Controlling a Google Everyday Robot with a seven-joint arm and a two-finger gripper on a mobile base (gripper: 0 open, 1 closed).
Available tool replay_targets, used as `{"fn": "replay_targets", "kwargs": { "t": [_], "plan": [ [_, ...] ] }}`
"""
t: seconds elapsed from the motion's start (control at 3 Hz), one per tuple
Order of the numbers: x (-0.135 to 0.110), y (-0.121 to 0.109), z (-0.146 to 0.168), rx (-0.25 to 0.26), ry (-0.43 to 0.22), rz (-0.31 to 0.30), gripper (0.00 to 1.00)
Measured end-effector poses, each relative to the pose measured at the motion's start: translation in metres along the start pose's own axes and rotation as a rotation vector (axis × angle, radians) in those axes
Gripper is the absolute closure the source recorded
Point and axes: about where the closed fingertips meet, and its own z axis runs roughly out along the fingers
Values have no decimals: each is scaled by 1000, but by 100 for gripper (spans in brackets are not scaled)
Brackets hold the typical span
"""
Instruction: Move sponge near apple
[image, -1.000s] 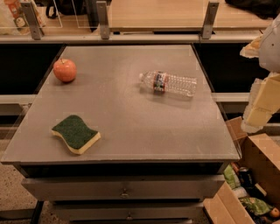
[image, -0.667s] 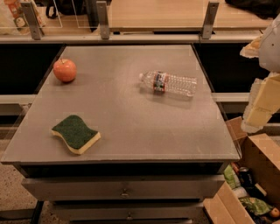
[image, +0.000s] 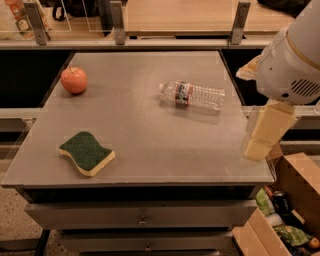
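Note:
The sponge (image: 87, 153), dark green on top with a pale yellow foam layer, lies flat near the front left of the grey table (image: 150, 130). The red-orange apple (image: 74, 80) stands at the far left of the table, well behind the sponge. My gripper (image: 265, 134), with pale yellow fingers hanging down from the white arm, hovers at the table's right edge, far from both the sponge and the apple. It holds nothing that I can see.
A clear plastic water bottle (image: 192, 95) lies on its side right of the table's middle. An open cardboard box (image: 287, 210) with cans and packets sits on the floor at the lower right. A rail with posts (image: 117, 22) runs behind the table.
My arm and gripper have moved left, further into view over the table's right edge. The sponge, apple and bottle have not moved.

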Motion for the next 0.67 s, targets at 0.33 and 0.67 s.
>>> {"fn": "replay_targets", "kwargs": {
  "t": [0.33,0.67],
  "plan": [
    [-40,21,24,-76,-56,-44,0],
    [-80,37,44,-134,-93,-89,0]
  ]
}}
